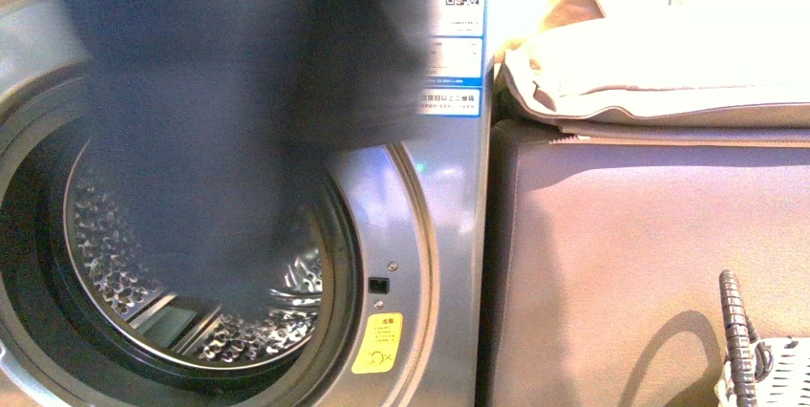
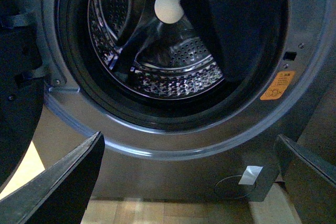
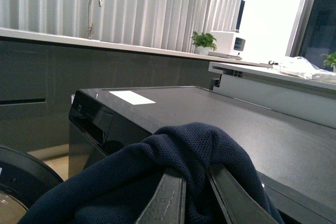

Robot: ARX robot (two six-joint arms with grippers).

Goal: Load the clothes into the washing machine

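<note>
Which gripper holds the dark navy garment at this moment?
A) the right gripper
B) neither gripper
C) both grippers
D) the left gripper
A: in the right wrist view the right gripper is shut on the navy garment, while the left gripper is open and empty, facing the washing machine.

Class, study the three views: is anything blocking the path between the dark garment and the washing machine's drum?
Nothing visible does. The garment, pinched in the right end effector, hangs directly in front of the washing machine, and no door or other object lies across the drum behind it.
</note>
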